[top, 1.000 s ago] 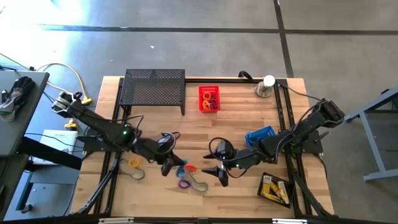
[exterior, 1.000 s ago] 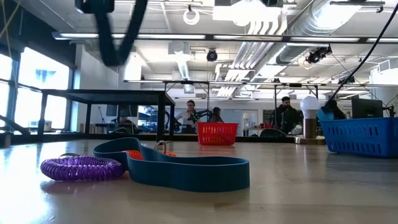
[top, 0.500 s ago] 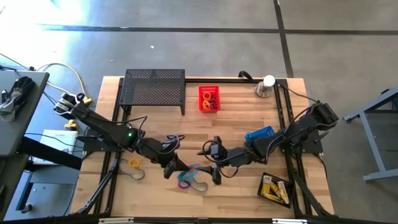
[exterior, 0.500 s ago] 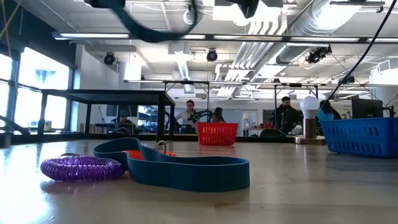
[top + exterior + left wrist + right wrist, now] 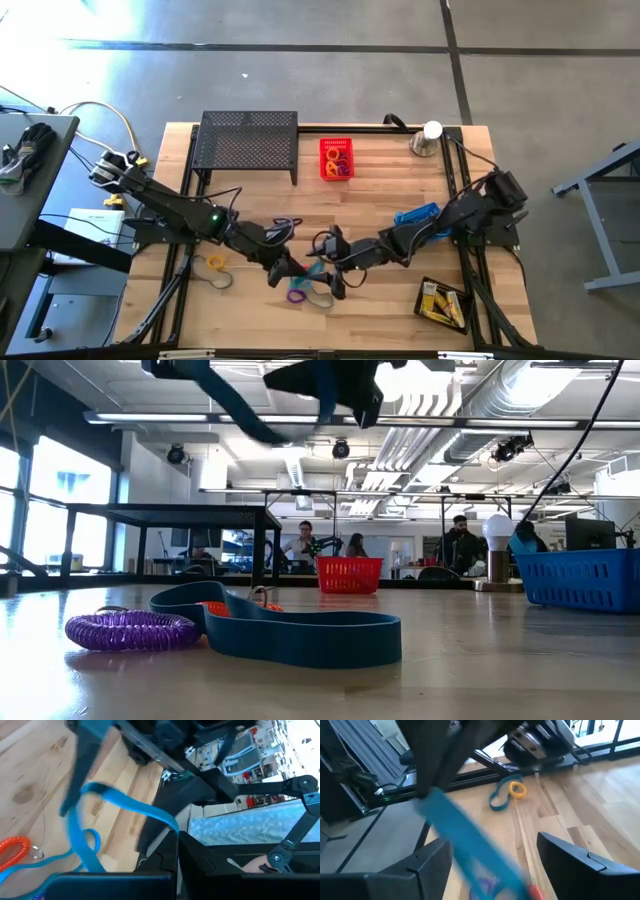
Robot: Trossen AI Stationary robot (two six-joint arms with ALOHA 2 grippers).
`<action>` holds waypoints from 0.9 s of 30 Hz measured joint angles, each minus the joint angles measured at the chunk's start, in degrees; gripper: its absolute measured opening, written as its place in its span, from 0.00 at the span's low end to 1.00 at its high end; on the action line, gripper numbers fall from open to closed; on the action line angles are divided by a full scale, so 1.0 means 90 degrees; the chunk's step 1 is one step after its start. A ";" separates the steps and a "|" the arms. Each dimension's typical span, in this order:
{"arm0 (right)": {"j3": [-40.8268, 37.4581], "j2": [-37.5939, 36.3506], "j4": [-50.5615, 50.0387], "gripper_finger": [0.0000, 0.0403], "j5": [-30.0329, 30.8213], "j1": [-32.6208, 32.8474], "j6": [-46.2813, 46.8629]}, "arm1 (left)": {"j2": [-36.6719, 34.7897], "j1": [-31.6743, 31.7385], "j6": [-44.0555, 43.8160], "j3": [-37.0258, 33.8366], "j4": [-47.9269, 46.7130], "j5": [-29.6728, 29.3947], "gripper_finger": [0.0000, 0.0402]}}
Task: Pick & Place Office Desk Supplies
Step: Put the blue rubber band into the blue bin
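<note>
High view first: both dark arms reach toward the middle of the wooden counter [image 5: 380, 215], where their tips nearly meet above a small heap of supplies. The left tool [image 5: 283, 270] has its fingers pressed together on a blue band [image 5: 312, 272] — the whole band is raised off the wood, hanging in a loop clear of the heap. The right tool [image 5: 333, 283] hangs just beside it, fingers spread wide, with nothing between them; in the right wrist view the lifted blue band crosses the gap between the two dark fingers [image 5: 432, 861] without touching either.

Low view shows a second blue band resting on the counter, looping around an orange coil [image 5: 212, 608], with a purple coil [image 5: 133, 630] touching it on one side. Further toward the left arm's side lies a yellow ring [image 5: 216, 262] next to another dark band loop [image 5: 221, 280].

At the far edge sit a black mesh shelf [image 5: 248, 141], a red basket [image 5: 336, 158] holding more coloured loops, and a silver dome with a white ball [image 5: 428, 138]. A blue basket [image 5: 418, 217] stands under the right arm, and a black tray with yellow-and-white boxes [image 5: 441, 302] lies near the front right corner

Beyond the counter, people [image 5: 459, 542] show in the room
</note>
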 joint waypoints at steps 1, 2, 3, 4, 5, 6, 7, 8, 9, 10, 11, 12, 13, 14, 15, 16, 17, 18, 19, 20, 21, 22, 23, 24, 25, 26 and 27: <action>0.0000 0.0017 0.0012 0.68 -0.0040 -0.0032 0.0045 | 0.0000 0.0000 0.0001 0.0000 -0.0009 0.0004 0.00; 0.0000 0.0019 0.0015 0.67 -0.0043 -0.0046 0.0075 | 0.0000 0.0000 0.0000 0.0000 -0.0035 0.0005 0.00; 0.0000 0.0017 0.0038 0.66 0.0002 -0.0069 0.0084 | 0.0000 0.0000 0.0000 0.0000 -0.0042 0.0005 0.00; 0.0000 0.0011 0.0048 0.65 0.0058 -0.0090 0.0101 | 0.0000 -0.0004 0.0000 0.0000 -0.0043 0.0005 0.00; 0.0000 0.0009 0.0046 0.62 0.0138 -0.0107 0.0102 | 0.0000 -0.0017 0.0000 0.0000 -0.0052 0.0005 0.00; 0.0000 0.0009 0.0039 0.59 0.0177 -0.0113 0.0099 | 0.0000 -0.0033 0.0002 0.0000 -0.0057 0.0001 0.00; 0.0000 0.0004 0.0039 0.56 0.0167 -0.0114 0.0084 | 0.0000 -0.0044 0.0002 0.0000 -0.0075 0.0000 0.00; 0.0000 -0.0010 0.0039 0.52 0.0116 -0.0115 0.0077 | 0.0000 -0.0049 0.0002 0.0000 -0.0100 0.0003 0.00; 0.0000 -0.0023 0.0041 0.48 0.0047 -0.0114 0.0083 | 0.0000 -0.0051 0.0002 0.0000 -0.0100 0.0005 0.00; 0.0000 -0.0029 0.0036 0.43 -0.0050 -0.0114 0.0106 | 0.0000 -0.0051 0.0002 0.0000 -0.0097 0.0008 0.00; 0.0000 -0.0029 0.0005 0.38 -0.0120 -0.0112 0.0132 | 0.0000 -0.0051 0.0002 0.0000 -0.0097 0.0008 0.00; 0.0000 -0.0029 -0.0058 0.33 -0.0185 -0.0110 0.0137 | 0.0000 -0.0051 0.0002 0.0000 -0.0097 0.0006 0.00; 0.0000 -0.0027 -0.0085 0.27 -0.0202 -0.0097 0.0140 | 0.0000 -0.0050 0.0003 0.0000 -0.0105 0.0005 0.00; 0.0000 -0.0027 -0.0082 0.21 -0.0214 -0.0092 0.0133 | 0.0000 -0.0046 0.0004 0.0000 -0.0118 0.0005 0.00; 0.0000 -0.0027 -0.0067 0.15 -0.0215 -0.0082 0.0115 | 0.0000 -0.0038 0.0006 0.0000 -0.0132 0.0005 0.00; 0.0000 -0.0027 -0.0059 0.08 -0.0221 -0.0071 0.0076 | 0.0000 -0.0031 0.0032 0.0000 -0.0134 0.0006 0.00; 0.0000 -0.0027 -0.0063 0.04 -0.0232 -0.0060 0.0037 | 0.0000 -0.0018 0.0089 0.0000 -0.0134 0.0005 0.00; 0.0000 -0.0027 -0.0066 0.03 -0.0245 -0.0059 0.0025 | 0.0000 -0.0005 0.0180 0.0000 -0.0134 0.0008 0.00; 0.0000 -0.0027 -0.0068 0.02 -0.0311 -0.0059 0.0026 | 0.0000 -0.0005 0.0242 0.0000 -0.0134 0.0039 0.00; 0.0000 -0.0027 -0.0063 0.01 -0.0392 -0.0059 0.0024 | 0.0000 -0.0014 0.0286 0.0000 -0.0138 0.0118 0.00; 0.0000 -0.0027 -0.0063 0.01 -0.0460 -0.0059 0.0025 | 0.0006 -0.0027 0.0308 0.0000 -0.0156 0.0182 0.01; 0.0000 -0.0027 -0.0066 0.01 -0.0536 -0.0059 0.0025 | 0.0035 -0.0036 0.0281 0.0000 -0.0172 0.0196 0.01; 0.0000 -0.0027 -0.0068 0.01 -0.0577 -0.0059 0.0024 | 0.0055 -0.0040 0.0212 0.0000 -0.0200 0.0210 0.02; 0.0000 -0.0027 -0.0072 0.01 -0.0616 -0.0059 0.0024 | 0.0068 -0.0041 0.0179 0.0000 -0.0276 0.0230 0.03; 0.0000 -0.0027 -0.0073 0.01 -0.0660 -0.0059 0.0024 | 0.0105 -0.0044 0.0163 -0.0002 -0.0309 0.0236 0.05; 0.0000 -0.0027 -0.0102 0.01 -0.0690 -0.0059 0.0024 | 0.0155 -0.0039 0.0160 0.0000 -0.0246 0.0236 0.06; 0.0000 -0.0027 -0.0140 0.01 -0.0725 -0.0059 0.0021 | 0.0177 -0.0026 0.0143 0.0000 -0.0240 0.0226 0.08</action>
